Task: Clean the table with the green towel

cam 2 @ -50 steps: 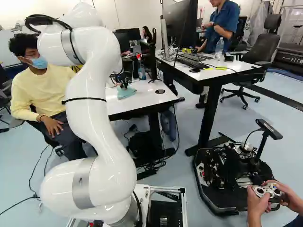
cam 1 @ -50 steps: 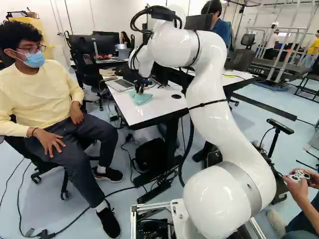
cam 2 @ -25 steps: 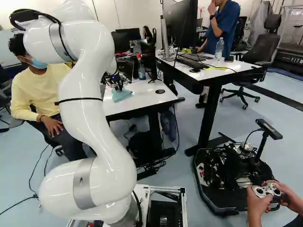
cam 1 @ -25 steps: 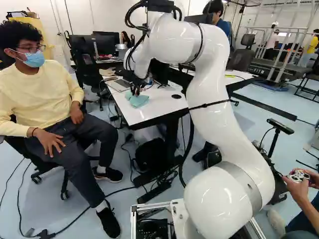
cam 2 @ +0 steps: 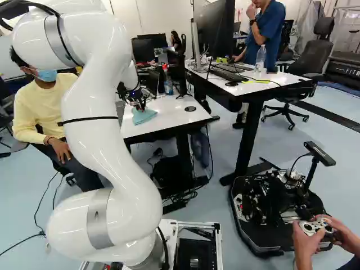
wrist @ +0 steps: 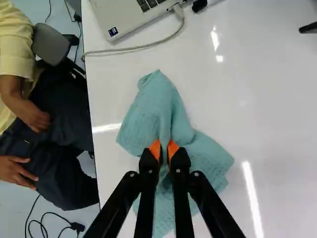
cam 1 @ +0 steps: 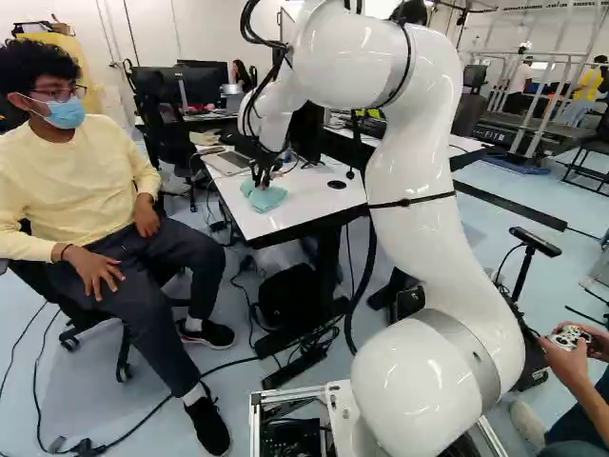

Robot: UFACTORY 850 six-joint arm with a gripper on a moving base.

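Because a wiping cloth has to be pulled along while most of it lies flat, the gripper [wrist: 164, 150] pinches only a raised fold near the middle of the green towel [wrist: 151, 116], its fingers close together with that ridge between the orange pads. The rest fans out on both sides over the bench [wrist: 277, 124], one corner pointing toward the laptop [wrist: 131, 15]. The white arm [cam 1: 411, 157] reaches from the right and lets the gripper down from above, which probably suits long strokes with light pressure. Wiping seems to be the step in hand; how much is done cannot be told. A next stroke would best run toward the right, away from the left edge, where the towel could slip over. Going farther, it might snag the pale cable [wrist: 148, 46] coming from the laptop.

The bench top is white and glossy, catching streaks of light, so the cloth should slide easily though it may bunch. A dark round cap [cam 2: 190, 108] sits in it right of the towel. A black bag [cam 1: 287, 295] rests underneath among loose cords. Farther right stands a second desk [cam 2: 292, 80] with a large monitor [cam 2: 214, 34], a keyboard [cam 2: 228, 73] and a clear bottle [cam 2: 260, 58].
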